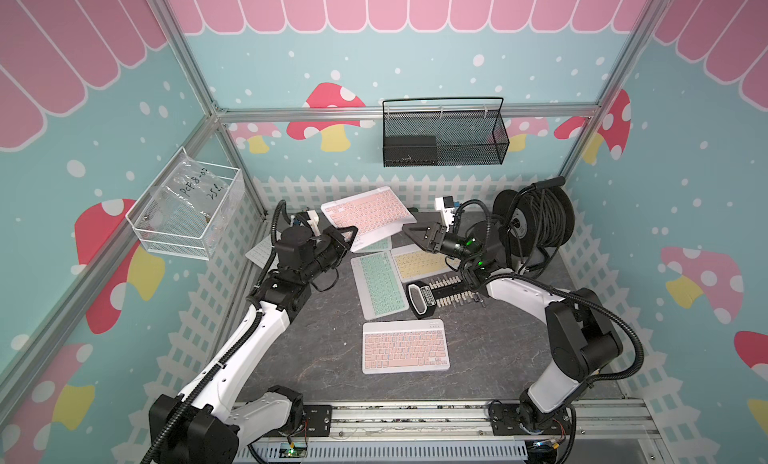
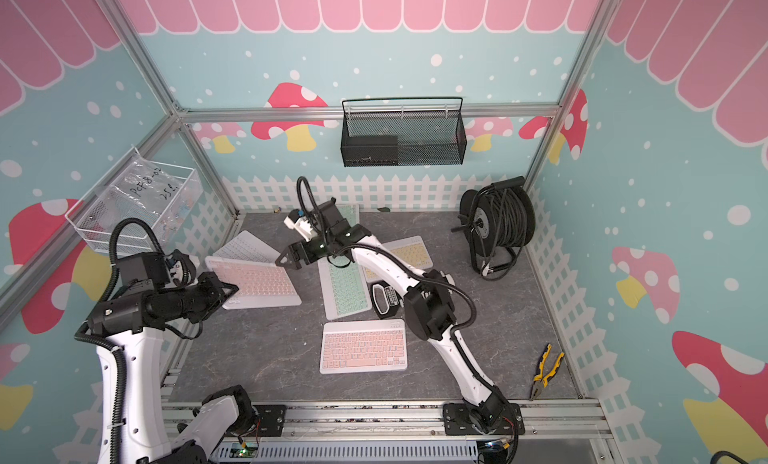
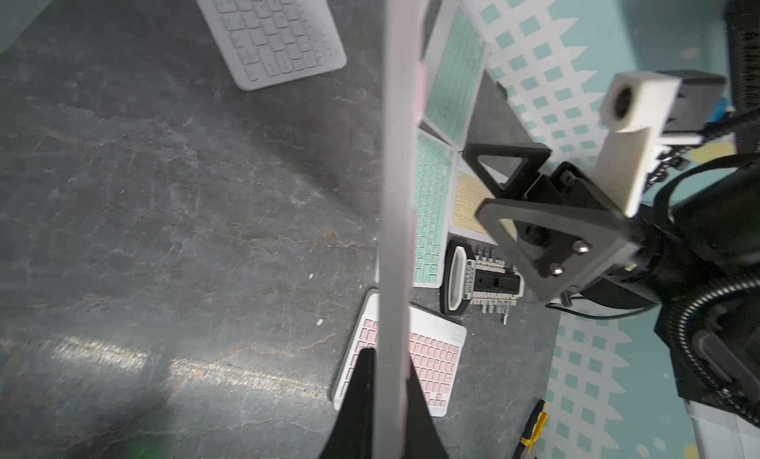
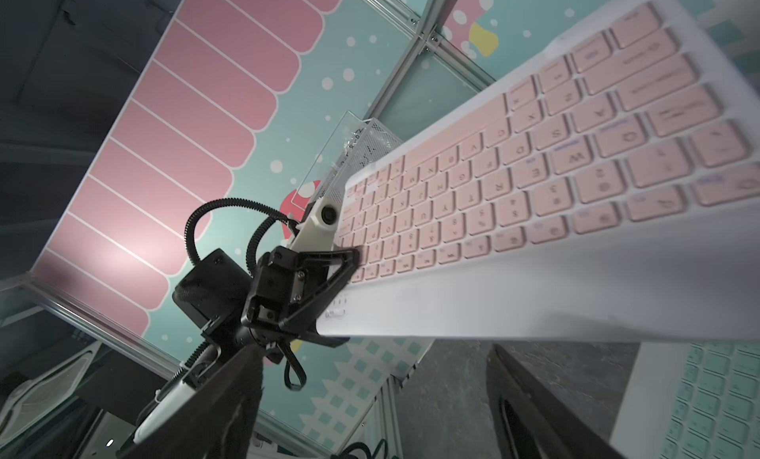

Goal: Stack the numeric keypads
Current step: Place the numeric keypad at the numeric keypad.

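Pink keypad [image 1: 368, 214], lifted: left gripper [image 1: 349, 236] pinching its edge, right gripper [image 1: 411, 233] spread just beside it. Advise: keep level, square over mint keypad [image 1: 380, 283], lower flat, release.

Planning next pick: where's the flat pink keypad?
The flat pink keypad lies front-centre in both top views, robot-side of the mint keypad and black holder.

Even light; near keypad [image 3: 395, 189] sharp (tabletop [image 3: 103, 354] glare only in left wrist view).

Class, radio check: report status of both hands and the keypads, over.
Left hand shut on lifted pink keypad. Right hand open, empty, close beside it. Other keypads scattered, no stack yet. Black peg holder lies among them.
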### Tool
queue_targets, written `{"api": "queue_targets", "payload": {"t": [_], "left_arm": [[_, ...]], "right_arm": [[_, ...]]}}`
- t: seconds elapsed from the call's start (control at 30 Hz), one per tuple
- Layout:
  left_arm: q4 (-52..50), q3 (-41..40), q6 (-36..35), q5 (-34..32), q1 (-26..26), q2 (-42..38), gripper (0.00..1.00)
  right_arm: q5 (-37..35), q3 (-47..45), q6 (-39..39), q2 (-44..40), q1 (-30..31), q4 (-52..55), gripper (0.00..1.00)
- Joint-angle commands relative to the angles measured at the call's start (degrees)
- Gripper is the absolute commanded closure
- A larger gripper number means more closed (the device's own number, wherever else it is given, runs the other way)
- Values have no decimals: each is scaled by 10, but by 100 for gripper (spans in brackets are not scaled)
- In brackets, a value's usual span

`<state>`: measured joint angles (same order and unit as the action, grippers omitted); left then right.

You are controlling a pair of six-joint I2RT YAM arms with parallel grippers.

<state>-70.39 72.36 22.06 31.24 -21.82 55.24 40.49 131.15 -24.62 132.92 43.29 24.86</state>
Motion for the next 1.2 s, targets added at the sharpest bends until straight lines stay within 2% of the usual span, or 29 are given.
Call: {"api": "queue_targets", "payload": {"t": [0.0, 0.1, 0.23, 0.33, 0.47, 0.67, 0.8, 0.9, 1.0, 1.07, 1.17], "left_arm": [[39, 37, -19, 106, 4, 10, 100], [117, 31, 13, 180, 4, 13, 100], [255, -5, 87, 270, 11, 16, 100], [331, -21, 126, 293, 26, 22, 100], [395, -27, 156, 309, 69, 45, 100], [449, -21, 172, 307, 142, 89, 100], [475, -25, 188, 295, 159, 105, 100], [538, -38, 236, 280, 165, 112, 100], [580, -44, 278, 237, 177, 122, 99], [610, -48, 307, 199, 190, 131, 99], [638, -45, 343, 122, 214, 134, 100]], "right_arm": [[-12, -34, -41, -59, -57, -20, 4], [31, -125, -57, -127, -102, -75, 4], [149, -327, -118, -233, -166, -240, 3], [224, -467, -194, -300, -209, -385, 4], [257, -559, -170, -363, -239, -403, 5], [265, -621, -172, -393, -250, -407, 7], [254, -639, -188, -413, -252, -437, 7], [242, -659, -220, -424, -253, -472, 8], [223, -708, -308, -433, -253, -590, 8], [208, -745, -395, -429, -253, -712, 9], [159, -765, -471, -417, -251, -791, 10]]}}
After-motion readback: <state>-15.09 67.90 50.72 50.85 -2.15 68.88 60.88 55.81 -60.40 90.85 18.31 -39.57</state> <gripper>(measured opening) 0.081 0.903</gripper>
